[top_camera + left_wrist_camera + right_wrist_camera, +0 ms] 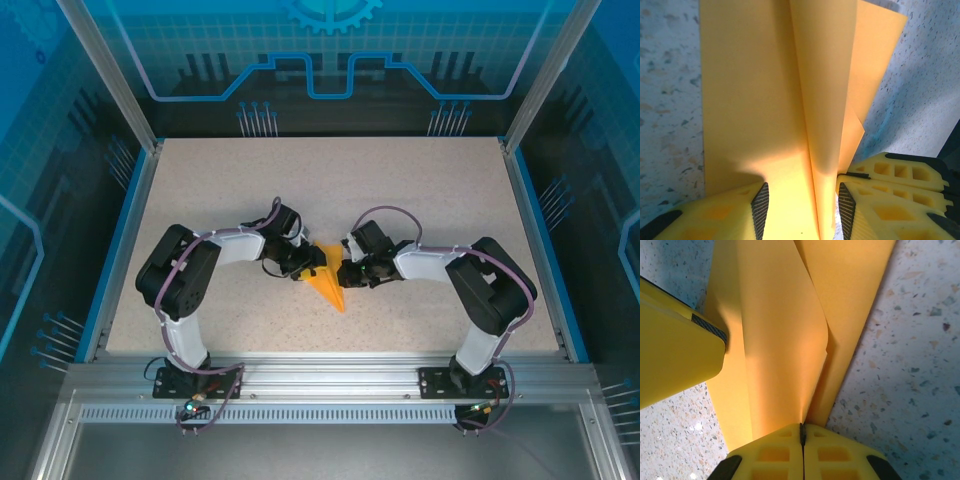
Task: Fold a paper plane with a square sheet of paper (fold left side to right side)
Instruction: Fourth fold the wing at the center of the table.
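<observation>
paper plane: orange, pointed, lying on the counter between both grippers | right gripper: pressed together, pinching a raised flap at its tips | left gripper: spread, fingers straddling the upright fold, opposite the right gripper

No words, numbers or brand names can be read anywhere. The one sign is a blue gear emblem at the top of the back wall panel, cut off by the picture's edge, with blue circuit-like lines beneath it.
</observation>
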Controlling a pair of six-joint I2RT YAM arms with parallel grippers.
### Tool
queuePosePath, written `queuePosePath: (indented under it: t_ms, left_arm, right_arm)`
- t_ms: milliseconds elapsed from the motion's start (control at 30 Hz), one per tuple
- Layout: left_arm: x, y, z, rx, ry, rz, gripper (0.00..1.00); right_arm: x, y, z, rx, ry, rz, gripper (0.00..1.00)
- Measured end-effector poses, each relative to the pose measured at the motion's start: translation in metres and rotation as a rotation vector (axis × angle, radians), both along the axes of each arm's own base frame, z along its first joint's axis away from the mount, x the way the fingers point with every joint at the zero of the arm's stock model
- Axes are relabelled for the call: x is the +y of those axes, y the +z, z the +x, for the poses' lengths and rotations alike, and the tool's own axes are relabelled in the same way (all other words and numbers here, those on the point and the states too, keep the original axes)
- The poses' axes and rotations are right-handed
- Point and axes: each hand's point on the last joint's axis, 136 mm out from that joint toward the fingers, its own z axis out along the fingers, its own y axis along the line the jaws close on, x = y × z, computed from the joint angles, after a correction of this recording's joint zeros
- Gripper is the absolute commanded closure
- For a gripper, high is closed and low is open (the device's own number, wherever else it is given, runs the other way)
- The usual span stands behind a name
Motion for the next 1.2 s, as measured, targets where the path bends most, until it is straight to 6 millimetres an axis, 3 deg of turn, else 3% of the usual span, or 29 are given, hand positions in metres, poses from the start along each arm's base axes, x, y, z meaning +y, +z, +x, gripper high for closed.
queuePosePath:
  t_ms: [633,1200]
  left_arm:
    - [0.0,0.0,0.0001,0.0,0.0,0.0,0.54]
    - [0.0,0.0,0.0001,0.0,0.0,0.0,0.54]
  right_arm:
    - [0.0015,0.0092,-0.0036,-0.018,0.008,-0.004,0.94]
    - [0.0,0.0006,-0.0044,-0.003,0.006,-0.03,0.94]
